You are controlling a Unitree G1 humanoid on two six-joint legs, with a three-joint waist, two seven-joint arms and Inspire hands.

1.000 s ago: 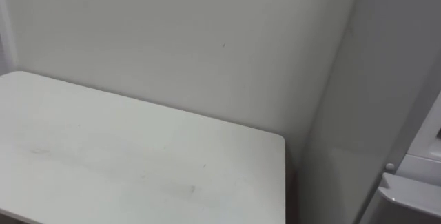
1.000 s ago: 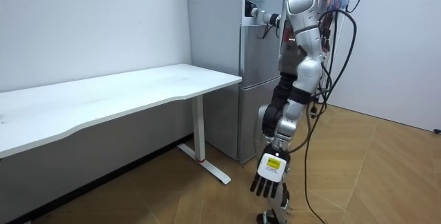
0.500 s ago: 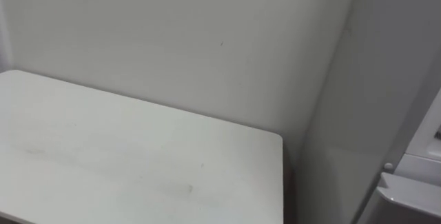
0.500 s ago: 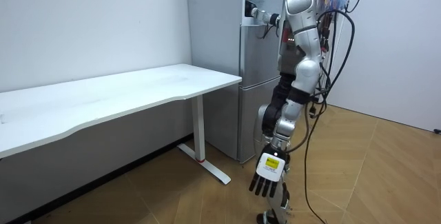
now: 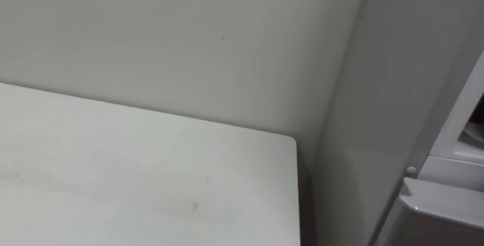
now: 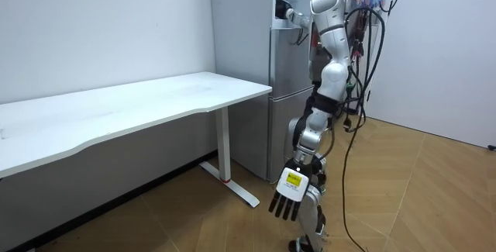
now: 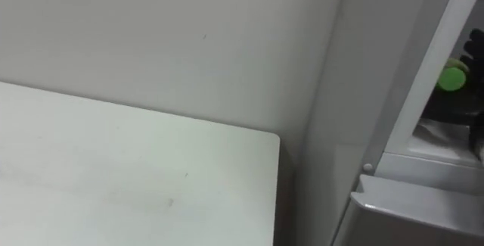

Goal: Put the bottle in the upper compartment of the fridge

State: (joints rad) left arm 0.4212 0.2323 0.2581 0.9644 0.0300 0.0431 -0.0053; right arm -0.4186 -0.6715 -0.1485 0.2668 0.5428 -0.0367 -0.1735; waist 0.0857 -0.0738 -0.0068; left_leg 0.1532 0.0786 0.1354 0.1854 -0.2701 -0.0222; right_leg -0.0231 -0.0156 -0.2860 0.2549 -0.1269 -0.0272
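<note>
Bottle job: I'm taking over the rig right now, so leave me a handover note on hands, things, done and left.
Left hand: open, hanging at its side.
Right hand: open beside the bottle, green cap showing, inside the open upper fridge.
Done: bottle is in the compartment.
Left: withdraw the hand; whether it rests on a shelf cannot be told.

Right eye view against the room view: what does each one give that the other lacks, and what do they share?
Right eye view: in the open upper compartment of the fridge, dark fingers of the right hand are open beside the green-capped bottle. Room view: the robot stands at the fridge front with its right arm raised into the upper section, and the left hand hangs open near the wooden floor. Shared: the white table beside the fridge, against the pale wall.
</note>
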